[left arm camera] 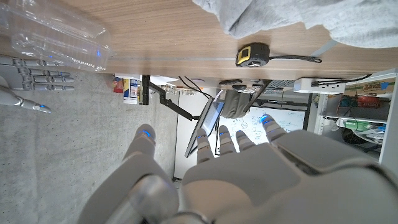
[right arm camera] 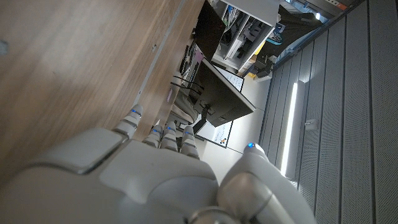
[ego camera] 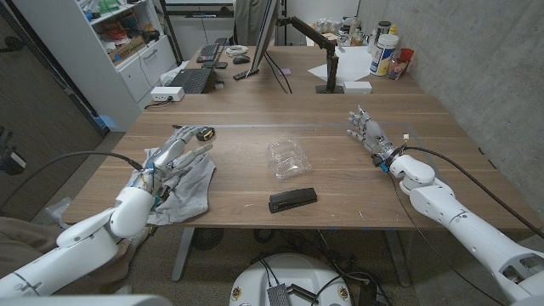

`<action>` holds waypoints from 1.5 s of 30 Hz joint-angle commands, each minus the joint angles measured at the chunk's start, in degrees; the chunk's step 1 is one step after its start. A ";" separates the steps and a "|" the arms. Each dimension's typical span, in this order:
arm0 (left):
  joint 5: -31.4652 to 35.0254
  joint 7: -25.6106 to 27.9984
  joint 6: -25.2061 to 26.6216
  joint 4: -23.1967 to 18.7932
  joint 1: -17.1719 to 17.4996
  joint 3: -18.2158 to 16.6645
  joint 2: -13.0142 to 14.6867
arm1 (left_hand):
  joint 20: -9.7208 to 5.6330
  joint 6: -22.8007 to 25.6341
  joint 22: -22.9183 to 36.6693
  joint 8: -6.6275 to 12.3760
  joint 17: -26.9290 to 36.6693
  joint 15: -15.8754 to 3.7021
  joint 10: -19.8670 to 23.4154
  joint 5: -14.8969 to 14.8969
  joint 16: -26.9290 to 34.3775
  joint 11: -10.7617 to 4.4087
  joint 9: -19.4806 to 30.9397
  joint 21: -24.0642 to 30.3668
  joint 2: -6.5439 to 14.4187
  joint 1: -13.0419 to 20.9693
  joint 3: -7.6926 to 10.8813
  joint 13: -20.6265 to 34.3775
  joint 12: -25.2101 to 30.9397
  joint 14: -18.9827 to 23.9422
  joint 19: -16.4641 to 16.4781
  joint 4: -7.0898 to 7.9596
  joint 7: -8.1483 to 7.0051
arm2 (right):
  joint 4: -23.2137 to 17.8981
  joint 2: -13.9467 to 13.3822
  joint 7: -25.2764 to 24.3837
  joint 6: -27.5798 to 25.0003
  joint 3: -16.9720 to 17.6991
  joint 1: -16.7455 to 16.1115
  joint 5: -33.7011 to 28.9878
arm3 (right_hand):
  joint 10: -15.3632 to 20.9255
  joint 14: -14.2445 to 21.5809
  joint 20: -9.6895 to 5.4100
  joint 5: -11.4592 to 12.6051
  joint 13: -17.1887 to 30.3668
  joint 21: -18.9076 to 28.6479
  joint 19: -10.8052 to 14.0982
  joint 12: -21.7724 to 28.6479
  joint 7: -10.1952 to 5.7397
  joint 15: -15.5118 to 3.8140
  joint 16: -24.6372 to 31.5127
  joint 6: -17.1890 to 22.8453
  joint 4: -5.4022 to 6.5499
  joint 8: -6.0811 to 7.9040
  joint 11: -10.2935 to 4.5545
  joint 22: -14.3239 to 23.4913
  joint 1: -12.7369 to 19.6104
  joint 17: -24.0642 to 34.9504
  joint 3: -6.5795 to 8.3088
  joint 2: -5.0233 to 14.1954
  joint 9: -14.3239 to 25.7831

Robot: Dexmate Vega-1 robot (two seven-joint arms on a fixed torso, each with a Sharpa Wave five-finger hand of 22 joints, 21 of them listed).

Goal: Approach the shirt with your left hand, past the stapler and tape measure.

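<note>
the left hand (ego camera: 174,161) hovers over the grey shirt (ego camera: 191,189) at the worktop's (ego camera: 340,183) left edge, fingers spread and holding nothing, with the tape measure (ego camera: 205,133) just beyond and the stapler (ego camera: 292,200) well to the right. the left wrist view adds the measure's yellow-and-black case (left arm camera: 250,55) beside the cloth. the right hand (ego camera: 370,134) waits apart, fingers extended, empty.

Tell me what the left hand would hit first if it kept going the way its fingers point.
Probably the tape measure. The left hand is above the shirt, open, fingers aimed toward the far edge where the tape measure lies. Height is unclear, so it might pass over it.
</note>
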 commanded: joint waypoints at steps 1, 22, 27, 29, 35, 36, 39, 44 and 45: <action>1.73 0.46 1.31 0.70 0.97 -0.12 -0.88 | -0.20 -0.74 0.10 0.05 0.10 0.10 -1.34 0.53 -0.39 0.00 0.04 -0.01 -0.60 0.00 -0.15 0.11 -0.45 -2.45 0.01 -0.07 -0.23 | -0.05 -0.19 -0.06 0.75 0.48 -0.28 0.05 | -0.01 -0.56 -0.21 -0.11 0.00 0.18 -0.17 0.27 -0.42 -0.20 0.28 0.37 0.51 0.41 0.14 0.12 -1.16 0.17 -0.40 0.05 0.27; 3.61 2.80 3.22 0.11 3.17 -0.31 -1.45 | -0.50 -2.61 0.11 -0.26 0.14 0.07 -2.89 0.61 -0.37 -0.06 0.04 -0.08 -0.96 0.11 -0.35 0.11 -0.92 -3.28 -0.22 -0.15 -0.66 | 1.63 0.76 1.17 3.38 0.98 -0.58 0.84 | 0.20 -0.37 -0.30 0.01 -0.03 0.25 -0.20 0.41 -0.80 -0.41 0.56 0.51 1.75 0.41 0.16 0.12 -3.33 0.32 -1.52 -0.22 0.28; 4.43 3.47 3.74 -0.09 3.50 -0.34 -1.67 | -1.27 -1.52 0.11 0.32 0.15 -0.48 -2.55 0.70 -0.15 -0.38 0.04 0.15 -1.08 0.21 -0.41 0.11 -0.73 -3.07 0.40 -0.20 -0.82 | 1.88 0.78 1.44 3.84 0.95 -0.61 0.73 | 0.07 -0.40 -0.29 0.03 -0.03 0.23 -0.26 0.36 -0.77 -0.48 0.57 0.49 1.93 0.39 0.13 0.11 -3.60 0.33 -1.72 -0.32 0.28; 4.55 3.30 3.85 -0.14 3.93 -0.64 -1.41 | -1.25 -1.53 0.11 0.34 0.15 -0.48 -2.53 0.72 -0.13 -0.37 0.03 0.16 -1.10 0.24 -0.41 0.11 -0.72 -3.08 0.43 -0.22 -0.87 | 1.69 0.78 1.08 3.66 1.02 -0.88 0.83 | 0.03 -0.39 -0.29 0.03 -0.03 0.23 -0.28 0.35 -0.78 -0.45 0.57 0.49 1.96 0.39 0.07 0.11 -3.64 0.33 -1.76 -0.35 0.28; 4.98 3.15 5.56 -0.94 5.67 -1.92 -1.43 | -1.29 -1.88 0.11 0.24 0.15 -0.44 -2.77 0.78 -0.11 -0.31 0.03 0.10 -1.19 0.31 -0.45 0.10 -0.80 -3.18 0.34 -0.25 -0.83 | 1.31 0.64 0.93 3.27 0.85 -1.15 0.71 | -0.10 -0.49 -0.35 0.06 -0.04 0.22 -0.31 0.30 -0.77 -0.41 0.55 0.46 2.09 0.37 0.08 0.10 -3.83 0.32 -1.98 -0.52 0.27; 5.02 3.11 5.56 -0.95 5.67 -1.94 -1.47 | -1.17 -2.02 0.11 0.21 0.16 -0.45 -2.92 0.79 -0.16 -0.25 0.03 0.01 -1.20 0.33 -0.45 0.10 -0.85 -3.36 0.12 -0.25 -0.79 | 1.31 0.64 0.93 3.27 0.85 -1.15 0.71 | -0.16 -0.53 -0.29 0.07 -0.04 0.20 -0.37 0.28 -0.78 -0.41 0.53 0.46 2.12 0.36 0.07 0.09 -3.86 0.32 -2.02 -0.55 0.27; 5.15 3.01 6.14 -1.12 6.22 -2.48 -1.57 | -1.20 -2.24 0.11 0.16 0.16 -0.37 -3.14 0.81 -0.18 -0.21 0.03 -0.01 -1.23 0.35 -0.48 0.10 -0.92 -3.54 0.06 -0.24 -0.85 | 1.43 0.82 0.74 3.25 0.69 -1.00 0.49 | -0.23 -0.56 -0.28 0.08 -0.05 0.19 -0.40 0.26 -0.77 -0.38 0.53 0.36 2.18 0.32 0.05 0.09 -3.91 0.32 -2.10 -0.60 0.27; 5.23 2.67 6.21 -0.69 6.73 -3.14 -1.46 | -1.21 -2.58 0.14 0.33 0.21 -0.29 -3.53 0.84 0.01 -0.11 0.04 -0.05 -1.33 0.27 -0.67 0.11 -0.87 -3.97 -0.33 -0.06 -0.79 | 1.56 1.19 0.48 2.98 0.30 -0.59 0.14 | -0.32 -0.62 -0.19 0.10 -0.05 0.18 -0.46 0.24 -0.80 -0.35 0.51 0.27 2.26 0.28 0.04 0.09 -3.98 0.31 -2.21 -0.67 0.26; 5.27 2.64 6.19 -0.69 6.73 -3.16 -1.50 | -1.16 -2.89 0.14 0.24 0.21 -0.24 -3.77 0.86 -0.07 -0.11 0.04 -0.17 -1.32 0.28 -0.68 0.11 -0.94 -4.27 -0.67 -0.05 -0.79 | 1.56 1.19 0.48 2.98 0.29 -0.59 0.14 | -0.31 -0.66 -0.19 0.11 -0.05 0.18 -0.46 0.24 -0.77 -0.34 0.49 0.19 2.28 0.25 0.05 0.09 -4.00 0.30 -2.24 -0.69 0.26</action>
